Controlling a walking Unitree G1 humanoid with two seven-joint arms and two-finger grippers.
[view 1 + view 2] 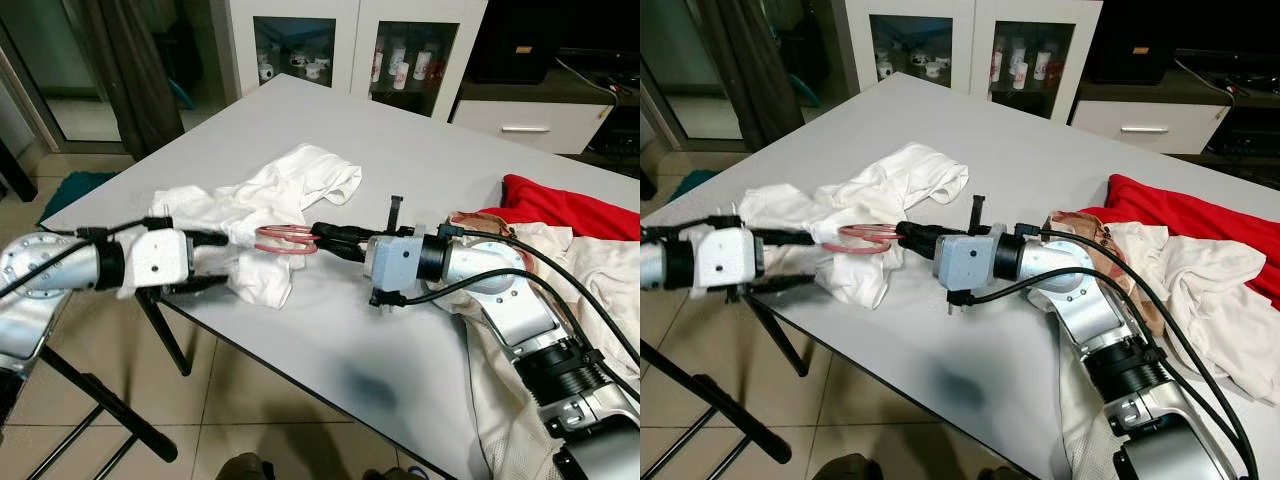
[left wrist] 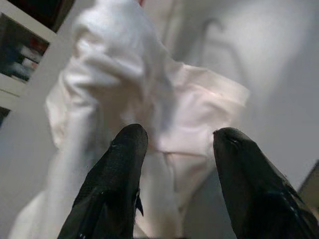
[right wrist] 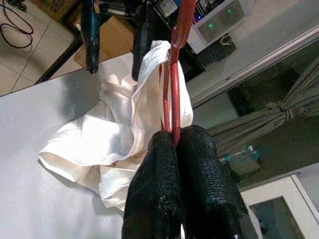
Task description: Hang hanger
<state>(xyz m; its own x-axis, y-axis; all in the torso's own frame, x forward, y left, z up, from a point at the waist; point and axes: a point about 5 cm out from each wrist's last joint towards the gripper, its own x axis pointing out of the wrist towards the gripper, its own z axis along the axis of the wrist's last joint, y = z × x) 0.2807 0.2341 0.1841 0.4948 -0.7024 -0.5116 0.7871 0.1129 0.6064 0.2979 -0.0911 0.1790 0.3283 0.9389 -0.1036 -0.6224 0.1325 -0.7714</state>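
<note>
The right gripper (image 1: 322,238) is clenched on the end of a red hanger (image 1: 285,239), its two black fingers (image 3: 172,189) pressed together with the thin red bar pinched between them; the hanger reaches out from the fingertips over the near part of the grey table (image 1: 430,160) and into a crumpled white shirt (image 1: 270,200). The left gripper (image 1: 218,262) comes in from the other side with its jaws apart, one finger above and one below the near edge of that shirt, and in the left wrist view the spread fingertips (image 2: 127,149) frame white cloth without closing on it. Judged from this, the task is at an early to middle stage: the hanger is firmly in hand and is being worked into the shirt, but the shirt lies bunched on the table, not yet spread over the hanger's shoulders, and nothing has been hung anywhere. No rail or hook to hang it on can be made out. How far the hanger has gone into the shirt is hard to tell, since folds cover its far end, and its hook cannot be picked out. To the right, a red cloth (image 1: 570,205) and a cream garment (image 1: 1200,290) lie heaped near the table's edge, partly behind the right arm.
</note>
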